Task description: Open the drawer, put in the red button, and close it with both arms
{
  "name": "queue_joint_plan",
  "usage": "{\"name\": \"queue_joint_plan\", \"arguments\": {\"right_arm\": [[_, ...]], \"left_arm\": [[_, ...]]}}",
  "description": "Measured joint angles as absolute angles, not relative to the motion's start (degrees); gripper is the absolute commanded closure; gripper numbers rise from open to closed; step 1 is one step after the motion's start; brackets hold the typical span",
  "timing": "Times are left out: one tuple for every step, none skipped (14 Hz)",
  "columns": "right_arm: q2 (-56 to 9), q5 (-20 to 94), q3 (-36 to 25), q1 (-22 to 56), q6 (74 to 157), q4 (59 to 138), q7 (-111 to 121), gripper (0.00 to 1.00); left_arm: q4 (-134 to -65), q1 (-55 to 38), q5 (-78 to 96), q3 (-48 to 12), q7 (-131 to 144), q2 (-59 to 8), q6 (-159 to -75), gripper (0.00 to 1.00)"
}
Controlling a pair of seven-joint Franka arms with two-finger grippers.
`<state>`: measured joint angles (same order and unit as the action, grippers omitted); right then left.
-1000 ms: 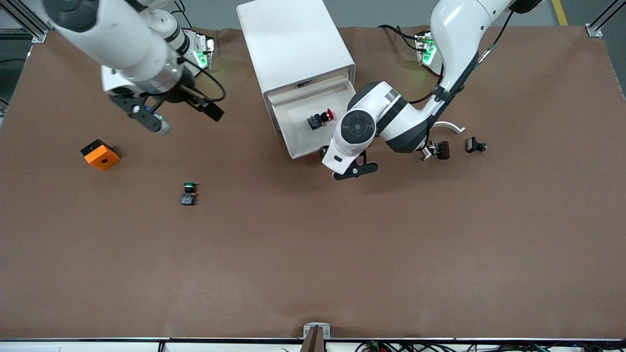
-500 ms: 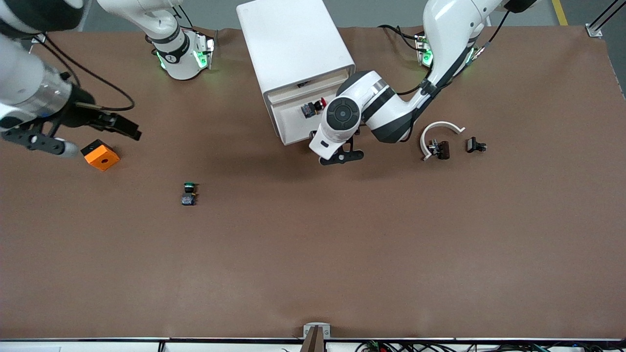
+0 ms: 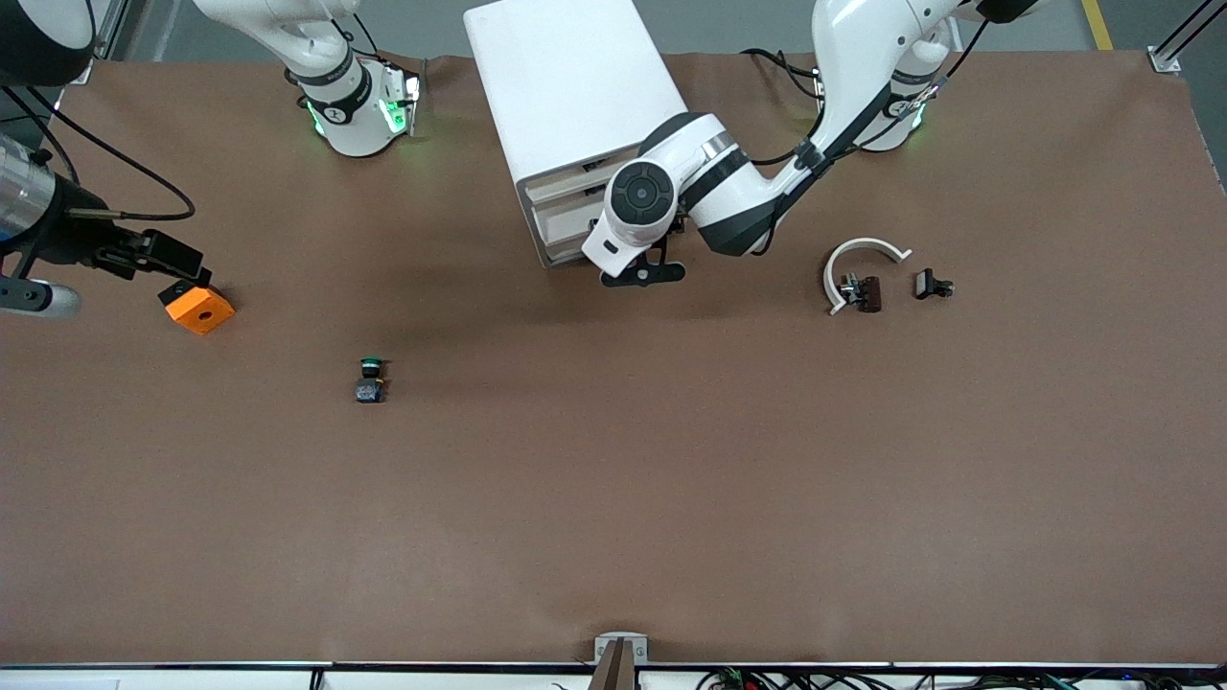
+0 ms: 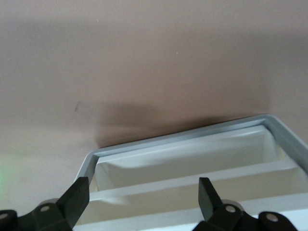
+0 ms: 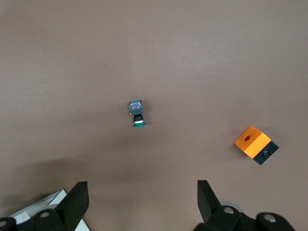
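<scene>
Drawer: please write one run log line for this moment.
drawer: nearly shut | left end effector: open, at drawer front | right end effector: open, empty

Both arms [image 3: 729, 182] are glossy white with dark grey-black joint bands and round dark end caps, black cables looped along them, green lights glowing at their bases, and small black two-finger grippers with silver screws.

A brown worktop [image 3: 671, 479] fills nearly the whole scene, its covering smooth and evenly lit. Grey floor [image 3: 729, 24] shows along its edge by the bases, with a yellow stripe [image 3: 1098, 24] and metal frame posts [image 3: 1177, 43] at the corners.
</scene>
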<state>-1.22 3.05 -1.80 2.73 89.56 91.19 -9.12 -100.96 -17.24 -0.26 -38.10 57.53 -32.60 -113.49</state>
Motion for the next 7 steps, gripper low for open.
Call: {"name": "queue_joint_plan", "arguments": {"right_arm": [[-0.7,2.9,-1.8,2.3,89.6,91.2,-8.5,0.0],[-0.1,2.8,-1.8,1.8,89.6,91.2,-8.0,0.0],[0.5,2.7,-1.8,1.3,89.5,91.2,-7.3,0.0],[1.2,2.6,-1.8,0.8,89.4,91.2,-6.4,0.0],[1.7,2.6,-1.8,0.3,89.4,91.2,-5.5,0.0],[2.0,2.5,-1.8,-0.1,89.4,91.2,-5.0,0.0],[2.2,2.5,-1.8,-0.4,89.4,91.2,-4.8,0.0]], "left_arm": [[-101.3,-17.2,-0.1,-38.2,57.5,-32.6,-113.5,0.0],[-101.6,-17.2,0.4,-38.4,57.8,-32.6,-113.5,0.0],[-101.8,-17.2,0.9,-38.6,58.7,-32.6,-113.5,0.0],[-101.9,-17.2,1.1,-38.8,59.8,-32.6,-113.5,0.0],[-102.0,-17.2,1.2,-38.9,60.5,-32.6,-113.5,0.0],[-102.1,-17.3,1.2,-39.0,60.8,-32.6,-113.5,0.0],[-102.1,-17.4,1.2,-39.1,60.9,-32.6,-113.5,0.0]]}}
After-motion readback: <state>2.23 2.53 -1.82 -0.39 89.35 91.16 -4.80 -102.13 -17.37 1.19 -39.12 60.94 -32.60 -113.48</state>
